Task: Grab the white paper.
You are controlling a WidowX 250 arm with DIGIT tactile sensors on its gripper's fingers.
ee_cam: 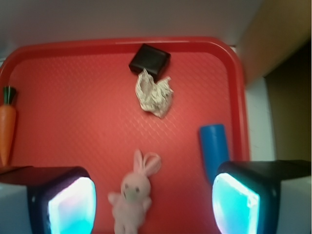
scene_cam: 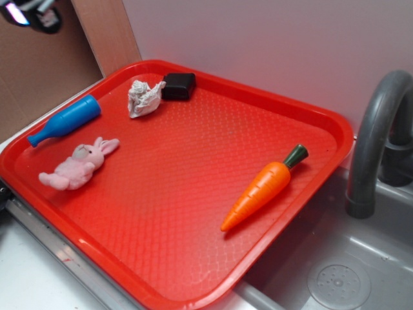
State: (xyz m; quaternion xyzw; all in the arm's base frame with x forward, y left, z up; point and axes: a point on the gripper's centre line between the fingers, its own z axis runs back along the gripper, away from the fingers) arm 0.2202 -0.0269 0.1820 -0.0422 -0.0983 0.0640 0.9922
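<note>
1. The claw (ee_cam: 148, 204) is spread wide and holds nothing; its two lit pads (ee_cam: 72, 207) frame the bottom of the wrist view, above the pink bunny (ee_cam: 134, 195).
2. The white paper (ee_cam: 154, 95) lies on the red tray (ee_cam: 73, 46), at about 12 o'clock from the claw in the wrist view, well apart from it.
3. The paper touches or nearly touches the black block (ee_cam: 149, 60) at its far side; which cannot be told.
4. Risk: a descent without moving forward first would likely close on the bunny, since it sits between the pads.
5. Risk: reaching too far could catch the block along with the paper, or push both against the tray rim.
6. Risk: the crumpled wad is light and irregular, so a shallow pinch may slip off.
7. The blue bottle (ee_cam: 214, 146) at 2 o'clock and the carrot (ee_cam: 7, 126) at 10 o'clock look safely clear.
</note>
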